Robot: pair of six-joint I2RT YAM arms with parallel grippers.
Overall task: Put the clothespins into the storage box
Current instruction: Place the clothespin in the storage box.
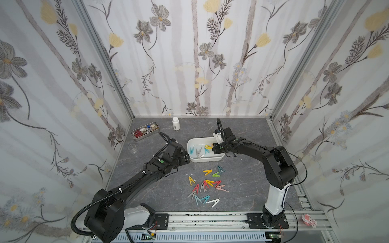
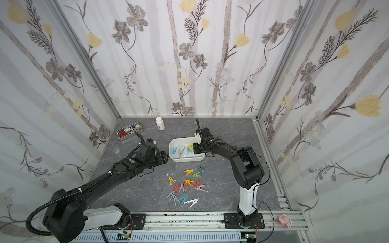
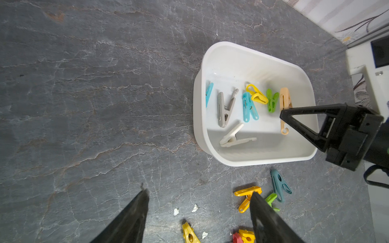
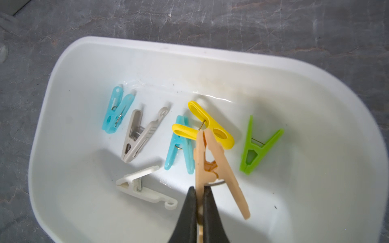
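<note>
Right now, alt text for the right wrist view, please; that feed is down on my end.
The right gripper pinches one leg of a peach clothespin, holding it over the white storage box. Six more clothespins lie on the box floor: two light blue, one grey, one white, one yellow, one green. Grey marbled tabletop shows beyond the rim.

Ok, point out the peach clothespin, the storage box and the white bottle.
peach clothespin (image 4: 210, 166): right wrist view, on the joint between its two legs.
storage box (image 1: 203, 159): in a top view, on its near outer wall.
white bottle (image 1: 176, 124): in a top view, on its body.
</note>
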